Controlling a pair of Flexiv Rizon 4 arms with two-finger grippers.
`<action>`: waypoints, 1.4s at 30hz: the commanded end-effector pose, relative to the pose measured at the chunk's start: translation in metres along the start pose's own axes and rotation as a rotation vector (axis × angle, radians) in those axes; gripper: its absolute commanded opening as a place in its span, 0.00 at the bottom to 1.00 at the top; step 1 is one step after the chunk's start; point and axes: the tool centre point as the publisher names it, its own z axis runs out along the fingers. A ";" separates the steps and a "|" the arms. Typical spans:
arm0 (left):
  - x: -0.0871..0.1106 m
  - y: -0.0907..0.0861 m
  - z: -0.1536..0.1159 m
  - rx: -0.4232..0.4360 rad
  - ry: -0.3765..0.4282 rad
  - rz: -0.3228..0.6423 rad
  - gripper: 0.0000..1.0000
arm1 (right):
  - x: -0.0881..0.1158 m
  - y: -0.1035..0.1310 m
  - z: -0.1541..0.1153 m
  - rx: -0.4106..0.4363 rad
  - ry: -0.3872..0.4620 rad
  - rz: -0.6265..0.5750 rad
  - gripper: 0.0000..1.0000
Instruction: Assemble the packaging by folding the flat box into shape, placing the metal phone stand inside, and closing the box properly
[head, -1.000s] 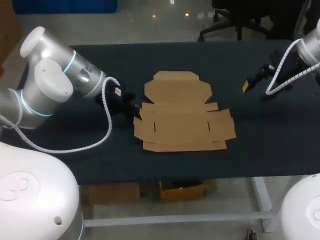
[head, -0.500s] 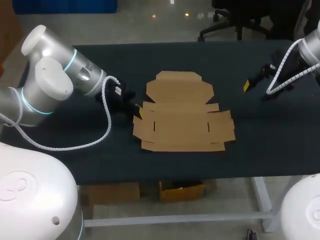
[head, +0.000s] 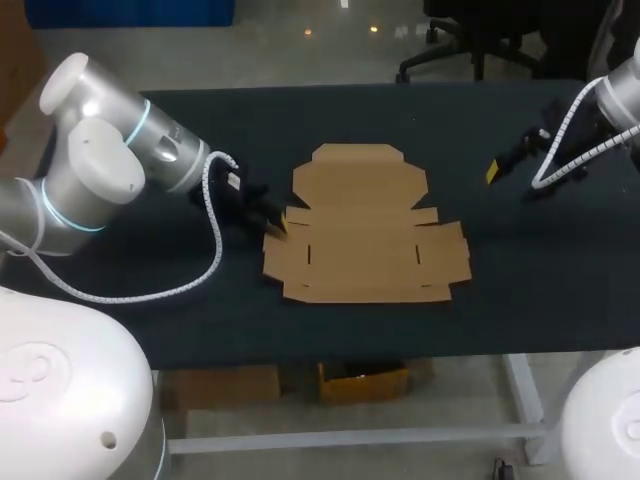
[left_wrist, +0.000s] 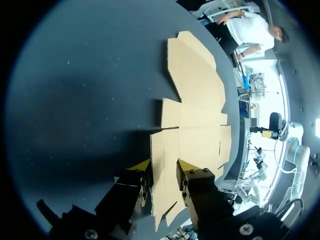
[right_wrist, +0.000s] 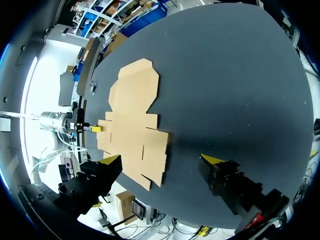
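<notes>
Head view gives you the dark tabletop (head: 520, 300) first, running nearly the full width. Your left arm (head: 110, 170) comes in from 9 o'clock and your right arm (head: 615, 95) from 2 o'clock.

The box (head: 365, 235) lies flat and unfolded at the tabletop's centre. All its flaps are spread, and its broad end panel points to 12 o'clock.

The left tool (head: 272, 222) sits at the box's 9 o'clock edge, by the side flap. From here you cannot tell whether it touches the cardboard. In the left wrist view the left tool (left_wrist: 164, 167) is released. Its yellow fingertips (left_wrist: 141, 165) stand apart, one at the flap's outer edge and the other over the cardboard. A strip of the box (left_wrist: 195, 100) lies flat in the gap.

The right tool (head: 495, 170) hangs at the box's 2 o'clock, well apart from it. In the right wrist view the right tool (right_wrist: 161, 160) is released too, its fingers spread wide, with the box (right_wrist: 132, 120) ahead of it.
</notes>
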 end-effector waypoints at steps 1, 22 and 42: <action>0.001 0.000 -0.001 -0.003 -0.011 -0.002 0.27 | 0.000 0.000 0.000 -0.001 0.000 0.002 1.00; 0.001 0.011 -0.004 -0.025 -0.039 0.016 0.00 | 0.000 -0.003 0.000 0.000 0.002 0.004 1.00; -0.001 0.024 -0.002 -0.036 -0.021 0.021 0.00 | 0.002 -0.002 0.001 0.005 -0.003 0.005 1.00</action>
